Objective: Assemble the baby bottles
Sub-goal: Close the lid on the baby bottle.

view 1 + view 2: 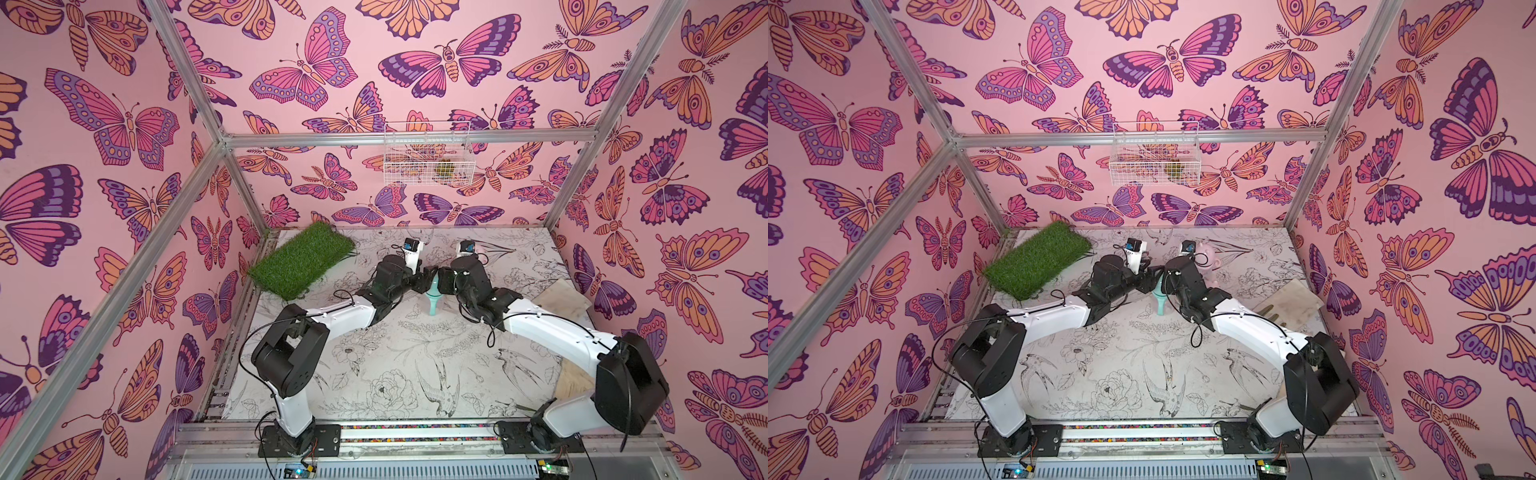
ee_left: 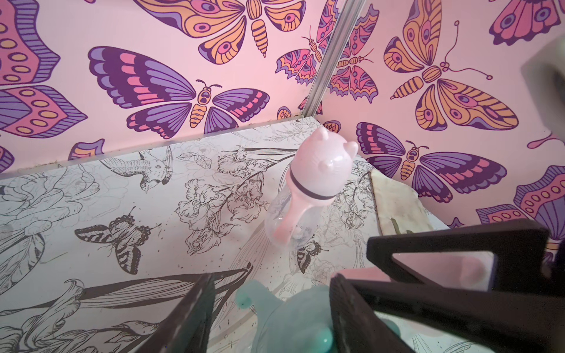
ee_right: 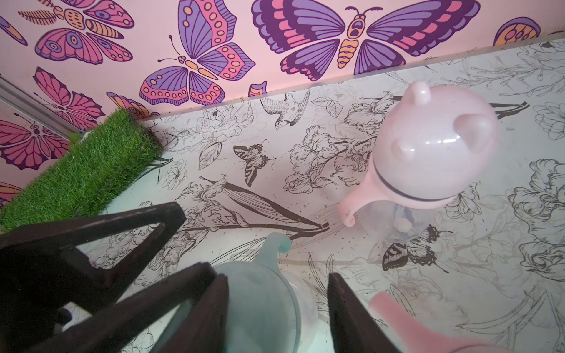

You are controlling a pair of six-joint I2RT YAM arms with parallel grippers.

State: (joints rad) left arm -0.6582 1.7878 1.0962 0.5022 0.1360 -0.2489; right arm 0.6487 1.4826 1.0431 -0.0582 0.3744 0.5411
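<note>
The left fingers (image 2: 195,308) are opening around the teal bottle (image 1: 432,296); the right fingers (image 3: 201,305) straddle its frosted domed cap (pressing or not, I can't tell). It stands upright near the middle of the table (image 1: 399,365), a capped pink bottle (image 1: 1207,259) at its 1 o'clock.

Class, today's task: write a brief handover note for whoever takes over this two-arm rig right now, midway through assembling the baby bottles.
Left gripper: opening around the teal bottle at mid-table.
Right gripper: jaws straddle the same bottle; grip unclear.
Done: pink-capped bottle stands upright farther back, cap and handle ring on.
Teal bottle: domed cap and handles on; seating unconfirmed.
To do: check that cap, then trace the pink handle beside the right gripper; what it belongs to is hidden.
</note>
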